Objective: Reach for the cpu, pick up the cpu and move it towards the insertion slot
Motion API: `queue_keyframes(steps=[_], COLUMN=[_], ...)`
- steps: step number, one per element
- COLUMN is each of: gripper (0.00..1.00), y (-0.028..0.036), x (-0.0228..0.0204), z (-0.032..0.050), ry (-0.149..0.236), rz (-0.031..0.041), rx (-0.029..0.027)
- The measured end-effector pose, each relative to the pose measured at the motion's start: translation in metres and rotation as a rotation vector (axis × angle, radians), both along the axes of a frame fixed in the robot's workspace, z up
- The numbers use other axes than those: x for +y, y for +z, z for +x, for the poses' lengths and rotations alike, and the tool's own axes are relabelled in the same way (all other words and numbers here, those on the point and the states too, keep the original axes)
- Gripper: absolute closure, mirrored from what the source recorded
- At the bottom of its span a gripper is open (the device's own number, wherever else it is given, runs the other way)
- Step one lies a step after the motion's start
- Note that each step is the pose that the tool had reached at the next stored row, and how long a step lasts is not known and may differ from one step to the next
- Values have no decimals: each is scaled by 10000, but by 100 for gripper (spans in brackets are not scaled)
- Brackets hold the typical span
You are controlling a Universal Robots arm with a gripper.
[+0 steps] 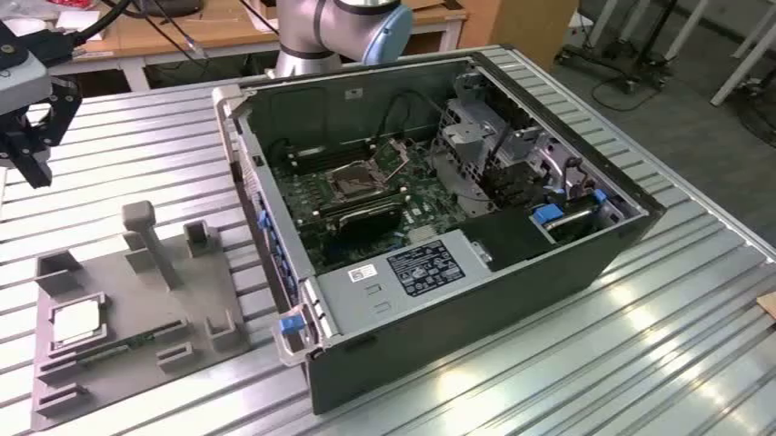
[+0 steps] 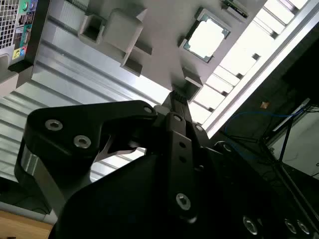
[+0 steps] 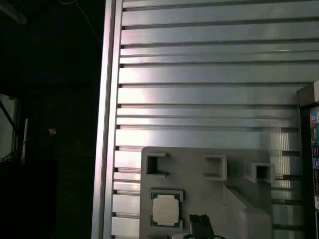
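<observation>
Gripper hung over the table's edge beside the grey tray, fingers closed together, gripping nothing. Chip lay flat in a tray pocket. Socket sat inside the open computer case.

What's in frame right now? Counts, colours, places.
cpu: 1, silvery-white, in a tray pocket
memory stick: 1, green, in tray beside cpu
tray: 1, grey, on table, exterior view's left of case
case: 1, black, open, mid-table
board: 1, green, inside case
slot: 1, metal frame, dark centre, on board
table: 1, silver slats
arm: 1, grey with blue cap, behind case
gripper: 1, black, above table beyond tray, apart from cpu
</observation>
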State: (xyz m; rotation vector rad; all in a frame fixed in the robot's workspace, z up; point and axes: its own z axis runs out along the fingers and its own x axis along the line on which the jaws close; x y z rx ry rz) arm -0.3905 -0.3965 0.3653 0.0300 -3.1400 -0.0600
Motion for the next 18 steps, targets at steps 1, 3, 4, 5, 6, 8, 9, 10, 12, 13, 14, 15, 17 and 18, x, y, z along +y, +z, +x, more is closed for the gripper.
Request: queue_keyframes(steps=[1, 3, 4, 5, 6, 8, 9, 10, 12, 13, 14, 15, 17, 18], gripper=[89, 89, 89, 89, 89, 89, 89, 89, 89, 89, 89, 89, 89, 89], y=[0, -4, -5, -5, -5, -14, -24, -25, -28, -30, -34, -38, -42, -43], x=[0, 0, 0, 0, 0, 0, 0, 0, 0, 0, 0, 0, 0, 0], z=[0, 0, 0, 0, 0, 0, 0, 0, 0, 0, 0, 0, -1, -1], ry=[0, 0, 0, 0, 0, 0, 0, 0, 0, 0, 0, 0, 0, 1], rz=[0, 0, 0, 0, 0, 0, 0, 0, 0, 0, -1, 1, 1, 0], rx=[0, 0, 0, 1, 1, 0, 1, 0, 0, -1, 1, -1, 0, 0])
